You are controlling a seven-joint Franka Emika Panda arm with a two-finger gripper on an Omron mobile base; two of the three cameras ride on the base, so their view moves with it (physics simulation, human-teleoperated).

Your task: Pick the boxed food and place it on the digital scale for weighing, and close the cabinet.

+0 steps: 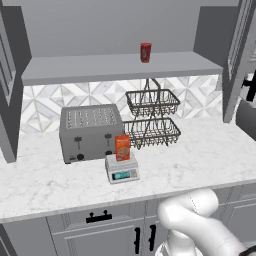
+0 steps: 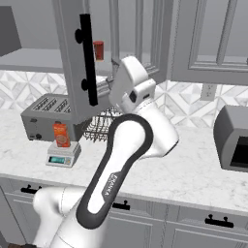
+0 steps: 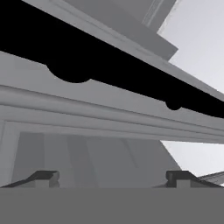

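Note:
The boxed food (image 1: 122,147), a narrow orange-red carton, stands upright on the digital scale (image 1: 122,171) in front of the toaster; both also appear as carton (image 2: 61,134) and scale (image 2: 63,155). The cabinet stands open, one door (image 2: 72,72) swung out toward me with its black bar handle (image 2: 87,58). My white hand (image 2: 131,85) is raised just right of that door's edge. In the hand view my gripper (image 3: 112,178) is open, its fingertips (image 3: 43,177) wide apart, facing the door panel with the black handle (image 3: 109,65) just above them.
A grey toaster (image 1: 90,132) and a two-tier wire basket (image 1: 152,120) sit on the marble counter (image 1: 200,160). A red can (image 1: 145,52) stands on the cabinet shelf. Another open door (image 1: 240,60) hangs at the left. A grey appliance (image 2: 232,140) sits on the counter's right end.

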